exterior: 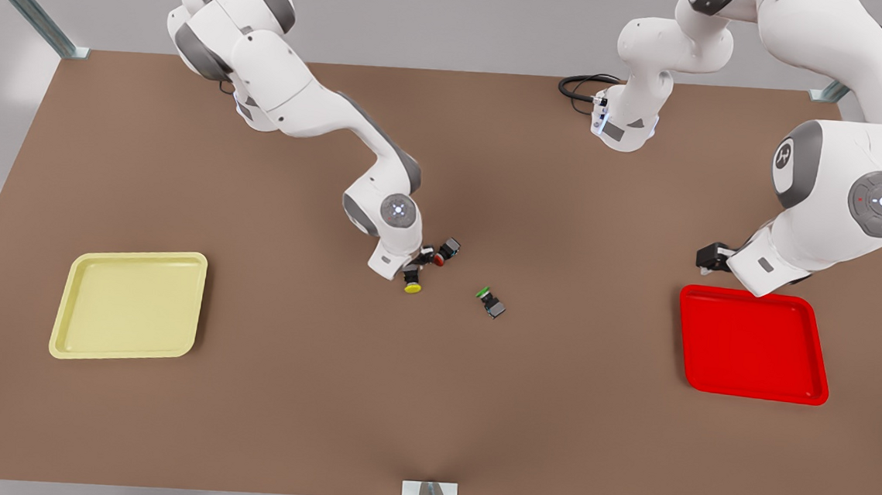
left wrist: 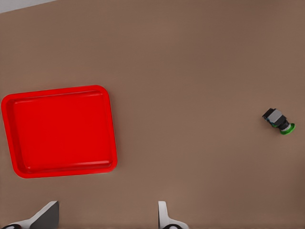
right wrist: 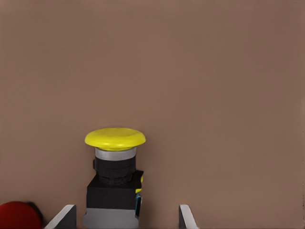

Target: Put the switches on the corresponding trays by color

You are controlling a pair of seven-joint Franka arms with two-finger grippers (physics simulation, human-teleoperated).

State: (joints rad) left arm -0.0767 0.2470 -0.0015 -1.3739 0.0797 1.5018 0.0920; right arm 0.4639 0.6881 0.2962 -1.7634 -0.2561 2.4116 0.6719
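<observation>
Table (exterior: 430,402): flat, brown, plain all over; fills most of the front view.
Room: pale grey past the table's far edge; grey metal posts (exterior: 31,5) rise at the far corners; a small metal bracket (exterior: 430,494) sits at the middle of the near edge.
Cable (exterior: 580,86): black, coiled on the table by the base of the arm on the front view's right.
Yellow tray (exterior: 130,305): flat on the table at the front view's left, with nothing in it.
Red tray (exterior: 751,344): flat on the table at the front view's right, with nothing in it; seen from above in the left wrist view (left wrist: 59,130).
Yellow switch (exterior: 412,280): near the table's middle, well apart from both trays; lying on its side between the right fingers, cap pointing away from the wrist camera (right wrist: 114,174).
Red switch (exterior: 444,252): on the table just beside the yellow one, a little farther back.
Green switch (exterior: 491,301): lying alone on the table, near the other two; also in the left wrist view (left wrist: 279,120).
Right gripper (exterior: 412,270): low over the table's middle, fingers (right wrist: 62,215) apart, one on each side of the yellow switch; cannot tell if touching it.
Left gripper (exterior: 713,257): up above the far edge of the red tray, waiting; fingers (left wrist: 164,217) wide apart, holding nothing.
</observation>
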